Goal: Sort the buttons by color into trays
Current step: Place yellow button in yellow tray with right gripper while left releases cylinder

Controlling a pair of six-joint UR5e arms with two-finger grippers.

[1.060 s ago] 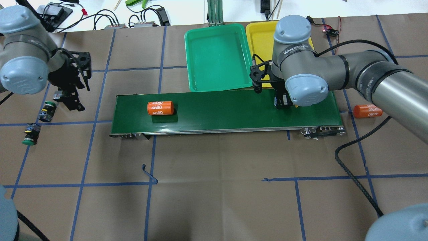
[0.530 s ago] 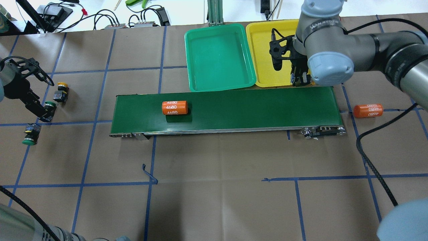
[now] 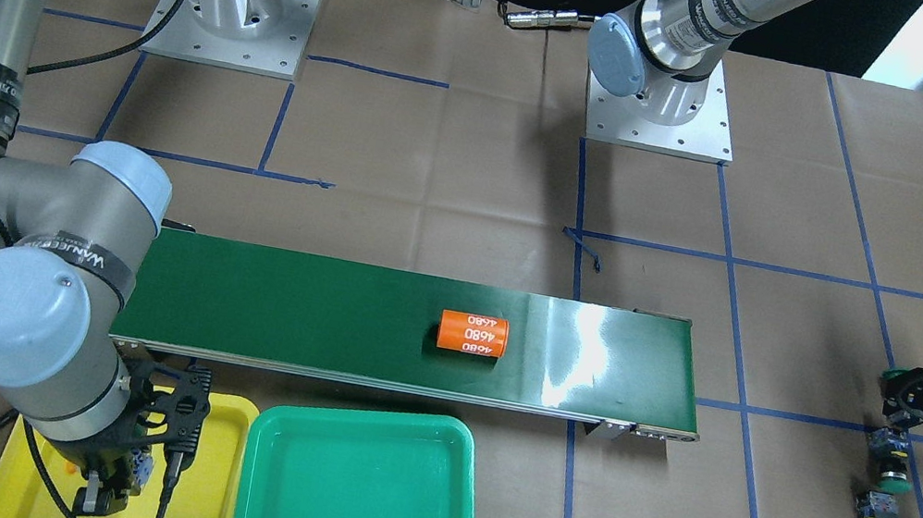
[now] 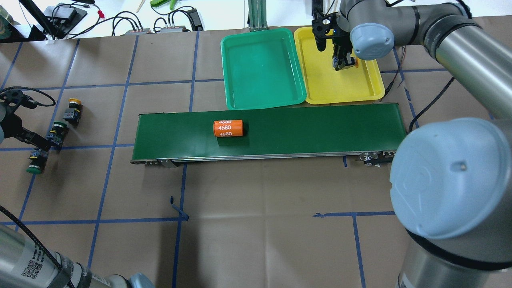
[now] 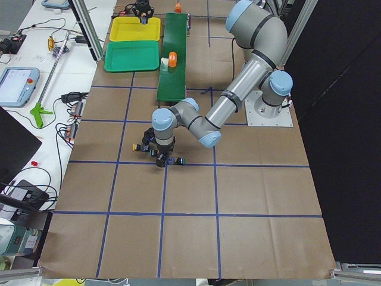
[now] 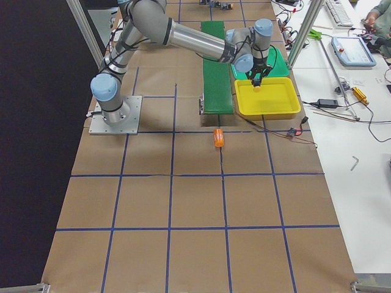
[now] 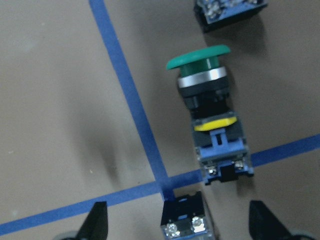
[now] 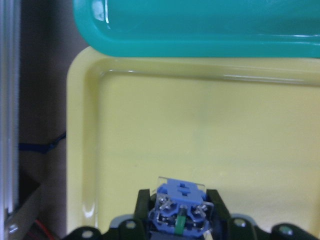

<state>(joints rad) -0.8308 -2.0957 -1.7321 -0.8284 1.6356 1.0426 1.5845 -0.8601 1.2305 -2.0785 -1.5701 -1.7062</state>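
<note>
Barely started, by the look of it. Clamped in the right gripper [image 4: 343, 64]: one yellow-capped button [image 8: 181, 200], hanging over the yellow tray [image 4: 344, 90], not yet released. Nothing in the green tray [image 4: 260, 96]. Far left, left gripper [image 7: 181, 225] spread wide above three more buttons [image 4: 57, 132].

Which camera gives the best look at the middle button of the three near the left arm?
Left wrist-mounted: the middle button fills the frame, with green cap, silver collar and blue terminal block clear. Overhead and front-facing show it small; exterior left, a speck; right wrist-mounted, nothing.
</note>
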